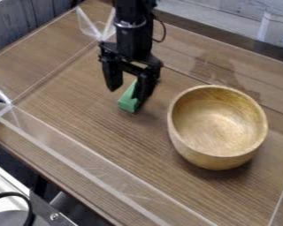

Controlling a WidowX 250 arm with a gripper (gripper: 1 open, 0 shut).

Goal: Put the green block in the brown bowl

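Inspection of the work surface, single overhead-angled view.

My gripper [128, 86] points straight down over the wooden table [73, 115], its black body rising to the top edge of the picture. The two dark fingers [110, 77] stand spread wide apart, released, with nothing clamped between them. One finger is on the left of the green block [131, 96] and the other on its right, so the block lies in the gap between them. Whether either fingertip touches the block or the table I cannot tell from this angle.

The green block lies flat on the table, its long axis running from lower left toward upper right. Only its nearer end and part of its top face show; the rest is hidden behind my fingers and wrist.

The brown bowl [217, 128] sits upright on the table to the right of the block, apart from it and not touching my gripper. It is a round wooden bowl with thick walls, and its hollow shows bare grain.

A low clear plastic wall [38, 86] borders the table on the left and along the near side, with a clear corner piece at the far left. A dark patch of shadow lies on the tabletop beyond the bowl.
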